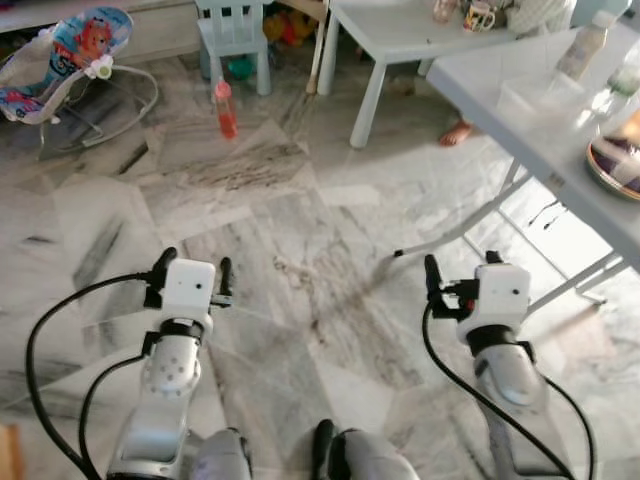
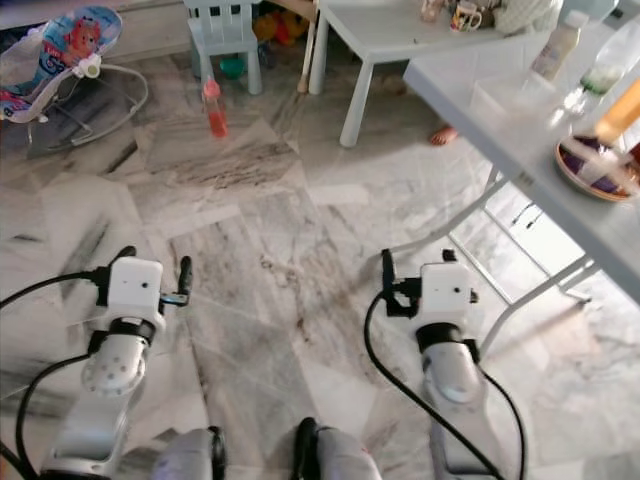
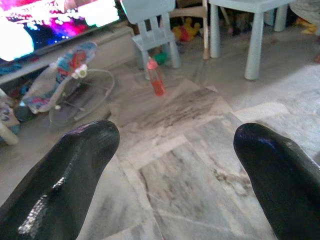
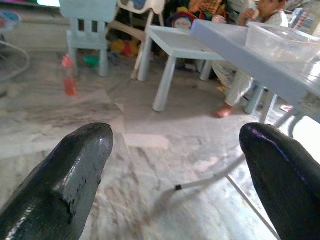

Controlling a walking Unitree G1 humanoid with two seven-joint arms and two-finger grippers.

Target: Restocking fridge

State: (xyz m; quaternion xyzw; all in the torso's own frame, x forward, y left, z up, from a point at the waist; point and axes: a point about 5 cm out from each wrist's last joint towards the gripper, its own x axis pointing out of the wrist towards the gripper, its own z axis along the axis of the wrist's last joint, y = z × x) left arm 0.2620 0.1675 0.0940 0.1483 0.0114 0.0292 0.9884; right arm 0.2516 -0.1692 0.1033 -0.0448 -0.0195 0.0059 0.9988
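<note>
My left gripper (image 1: 193,266) hovers open over the marble floor at lower left, nothing between its fingers (image 3: 65,170). Open and empty too, my right gripper (image 1: 462,264) hangs over the floor beside the grey folding table (image 1: 520,100). On that table stand a white bottle (image 1: 583,46), a clear plastic box (image 1: 540,95) and a bowl (image 1: 618,165) at its right edge. A red bottle (image 1: 226,108) stands on the floor ahead of me.
A baby bouncer (image 1: 70,60) sits at far left, a small blue chair (image 1: 232,35) behind the red bottle. A low white table (image 1: 400,40) stands ahead with cups on it. A person (image 4: 260,20) sits behind it, one foot (image 1: 455,133) on the floor.
</note>
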